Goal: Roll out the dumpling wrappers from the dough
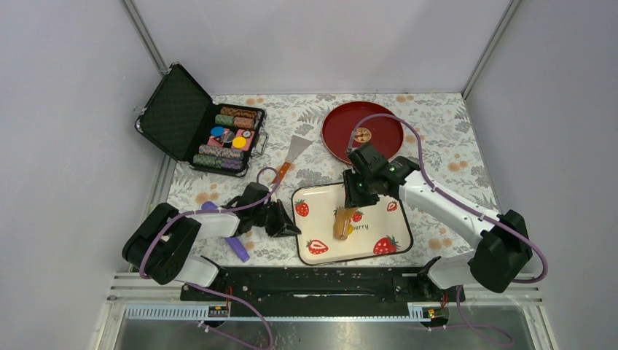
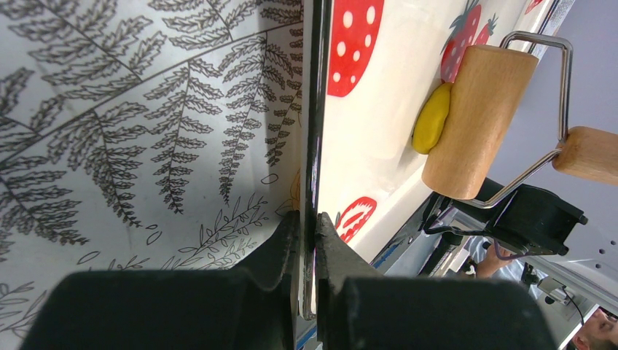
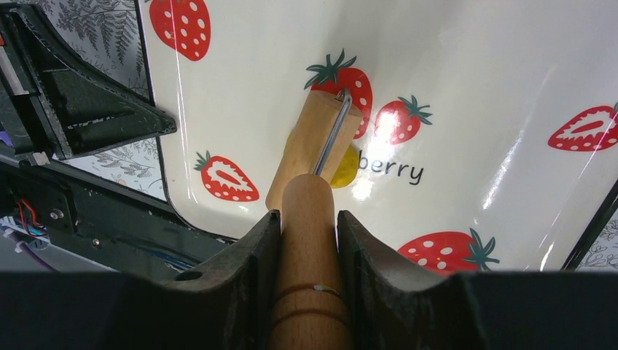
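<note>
The yellow dough lies on the strawberry-print tray, mostly under the wooden drum of a small roller. In the left wrist view the dough peeks out beside the roller. My right gripper is shut on the roller's wooden handle and holds the drum down on the dough; in the top view it is over the tray's middle. My left gripper is shut on the tray's left rim, also seen in the top view. No separate round wrapper shows.
A red plate with a gold emblem sits behind the tray. An open black case of poker chips stands at the back left. A spatula lies between them. A purple object lies by the left arm.
</note>
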